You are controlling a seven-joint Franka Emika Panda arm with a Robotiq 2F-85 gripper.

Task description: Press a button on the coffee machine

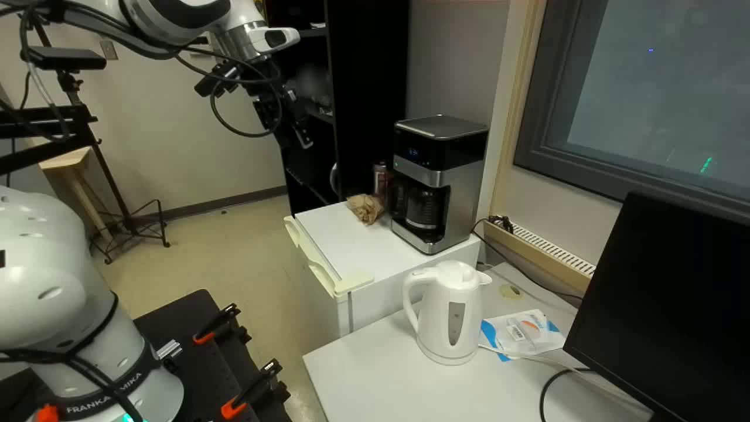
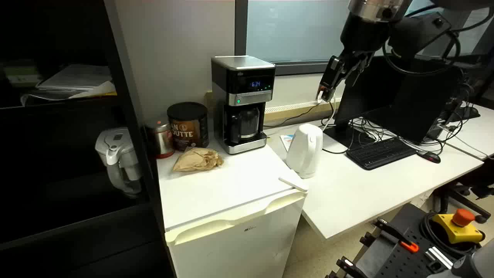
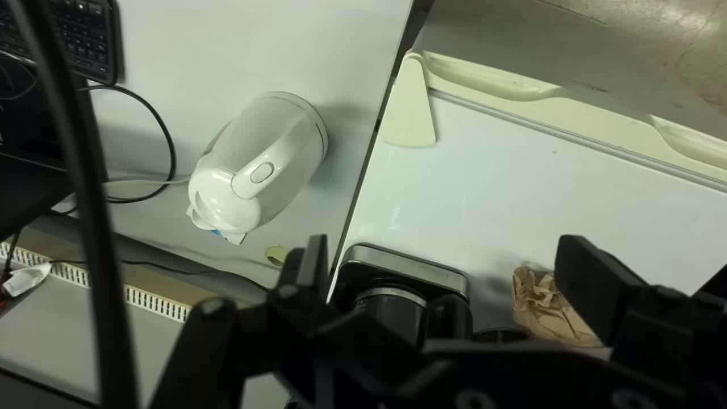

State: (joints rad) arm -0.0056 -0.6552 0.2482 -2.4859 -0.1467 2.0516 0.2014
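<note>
The coffee machine point(image 1: 436, 176) is boxy, with black and silver panels and a dark carafe. It stands upright on a white mini fridge in both exterior views point(image 2: 247, 99). Its front has a lit blue clock display point(image 2: 255, 83) and a small green light point(image 2: 238, 101) on the silver band. In the wrist view its silver base point(image 3: 420, 272) and carafe show; its upper part is hidden behind the gripper. My gripper point(image 1: 303, 139) is raised in the air, apart from the machine, pointing down. It also shows in an exterior view point(image 2: 326, 94). In the wrist view the fingers point(image 3: 443, 253) are wide apart with nothing between them.
A white kettle point(image 1: 448, 316) stands on the desk beside the fridge point(image 2: 224, 189). A crumpled paper bag point(image 2: 197, 159), a black coffee can point(image 2: 188, 127) and a metal canister point(image 2: 164, 139) sit left of the machine. A dark shelf point(image 1: 369, 94) and a monitor point(image 1: 662, 299) flank the area.
</note>
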